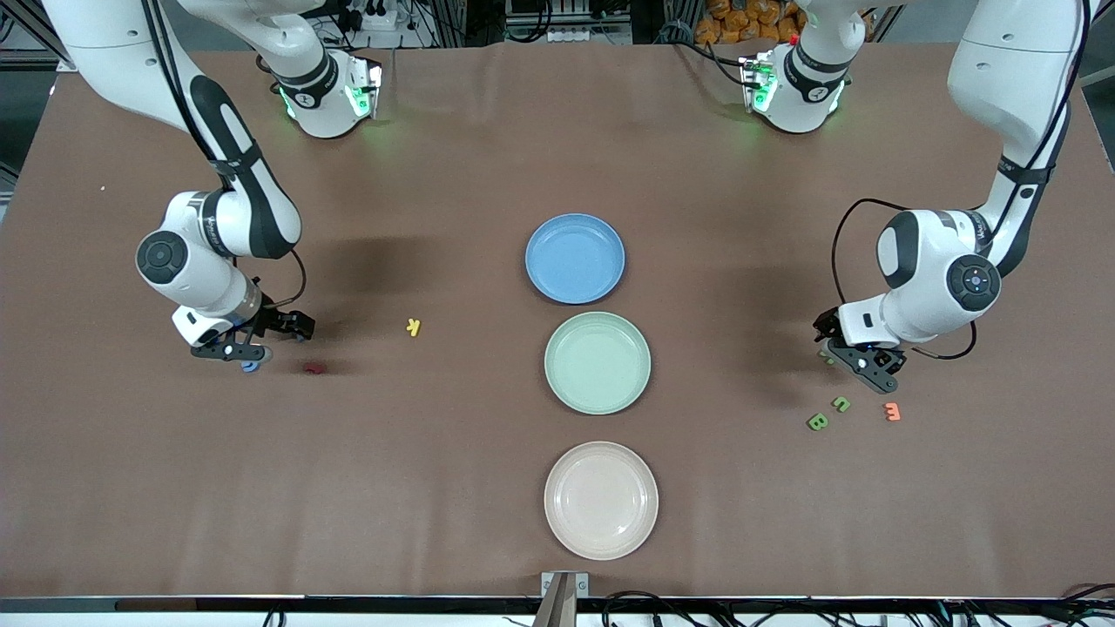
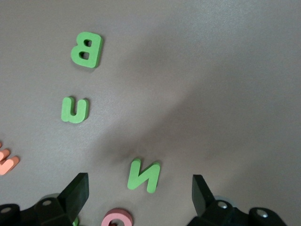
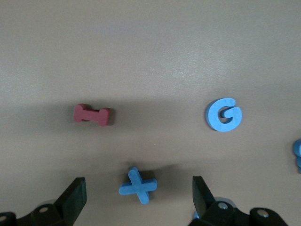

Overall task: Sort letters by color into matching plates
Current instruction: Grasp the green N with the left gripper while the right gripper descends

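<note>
Both tools spread | left tool (image 2: 140, 195) over green N (image 2: 144, 174) | right tool (image 3: 139, 197) over blue X (image 3: 138, 185)

I see my left gripper (image 2: 141, 195) spread wide over a chunky green N (image 2: 144, 175), with green B (image 2: 86, 49) and U (image 2: 74, 110) nearby.

Even, bright overhead light falls on the table (image 1: 435, 488), with no glare. Soft dark shadows spread beside each arm in the front view — diffuse, not sharp-edged. Both wrist views are crisp on the letters, yet broad blurred shadows cross the cloth, and the fingers (image 2: 75, 193) sit slightly soft
</note>
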`<state>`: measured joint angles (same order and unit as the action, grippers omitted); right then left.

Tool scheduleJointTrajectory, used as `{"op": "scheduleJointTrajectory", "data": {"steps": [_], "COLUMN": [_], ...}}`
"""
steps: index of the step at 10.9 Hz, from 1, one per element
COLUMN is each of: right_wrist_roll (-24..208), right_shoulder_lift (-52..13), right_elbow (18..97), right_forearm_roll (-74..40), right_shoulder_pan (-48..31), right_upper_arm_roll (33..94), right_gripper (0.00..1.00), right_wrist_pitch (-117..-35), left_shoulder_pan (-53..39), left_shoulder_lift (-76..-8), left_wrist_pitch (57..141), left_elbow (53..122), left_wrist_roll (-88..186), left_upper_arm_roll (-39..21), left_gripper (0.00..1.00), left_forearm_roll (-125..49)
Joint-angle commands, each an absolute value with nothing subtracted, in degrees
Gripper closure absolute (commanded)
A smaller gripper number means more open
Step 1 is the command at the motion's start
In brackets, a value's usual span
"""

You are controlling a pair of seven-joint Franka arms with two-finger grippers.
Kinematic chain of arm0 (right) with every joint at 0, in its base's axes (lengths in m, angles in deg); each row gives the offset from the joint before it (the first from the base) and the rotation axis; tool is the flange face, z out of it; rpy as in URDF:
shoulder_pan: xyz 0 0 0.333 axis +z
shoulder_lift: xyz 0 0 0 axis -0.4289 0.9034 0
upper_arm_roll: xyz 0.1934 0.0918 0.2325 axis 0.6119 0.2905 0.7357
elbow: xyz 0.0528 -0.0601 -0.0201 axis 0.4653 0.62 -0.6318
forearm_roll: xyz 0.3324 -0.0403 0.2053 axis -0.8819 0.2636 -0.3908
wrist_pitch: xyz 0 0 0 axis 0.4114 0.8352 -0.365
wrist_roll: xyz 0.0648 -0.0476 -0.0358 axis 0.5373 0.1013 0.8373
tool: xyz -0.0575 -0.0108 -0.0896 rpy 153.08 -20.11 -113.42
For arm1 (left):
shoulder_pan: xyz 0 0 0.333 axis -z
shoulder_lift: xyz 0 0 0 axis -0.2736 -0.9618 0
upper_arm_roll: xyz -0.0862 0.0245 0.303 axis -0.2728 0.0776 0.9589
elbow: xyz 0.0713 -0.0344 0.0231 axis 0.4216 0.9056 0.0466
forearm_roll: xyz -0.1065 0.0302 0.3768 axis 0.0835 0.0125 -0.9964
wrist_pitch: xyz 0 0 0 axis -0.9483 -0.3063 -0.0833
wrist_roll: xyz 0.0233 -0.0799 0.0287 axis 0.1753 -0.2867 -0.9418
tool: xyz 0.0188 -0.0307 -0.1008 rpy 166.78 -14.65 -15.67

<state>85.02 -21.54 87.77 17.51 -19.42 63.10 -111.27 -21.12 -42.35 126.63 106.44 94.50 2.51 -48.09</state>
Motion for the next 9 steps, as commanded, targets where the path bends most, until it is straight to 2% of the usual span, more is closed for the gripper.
{"op": "scheduleJointTrajectory", "data": {"steps": [1, 3, 6, 9], "right_wrist_roll": [84.17, 84.17, 84.17, 84.17], "right_shoulder_lift": [-21.54, -21.54, -21.63, -21.63], "right_elbow": [91.08, 92.4, 94.69, 94.78], "right_forearm_roll": [16.29, 16.29, 16.38, 16.46], "right_shoulder_pan": [-20.3, -21.87, -22.58, -22.93], "right_upper_arm_roll": [64.21, 66.22, 67.02, 67.38], "right_gripper": [0.0, 0.0, 0.09, 0.18], "right_wrist_pitch": [-115.34, -117.1, -119.65, -119.83], "left_shoulder_pan": [-21.15, -21.06, -21.59, -21.42], "left_shoulder_lift": [-42.58, -43.1, -44.33, -44.78], "left_wrist_pitch": [128.06, 127.97, 127.8, 127.71], "left_elbow": [106.78, 106.87, 106.95, 107.04], "left_wrist_roll": [97.87, 98.23, 101.9, 102.89], "left_upper_arm_roll": [2.35, 2.35, 2.44, 2.52], "left_gripper": [0.06, 0.05, 0.03, 0.1], "left_forearm_roll": [-49.27, -49.27, -49.18, -49.18]}}
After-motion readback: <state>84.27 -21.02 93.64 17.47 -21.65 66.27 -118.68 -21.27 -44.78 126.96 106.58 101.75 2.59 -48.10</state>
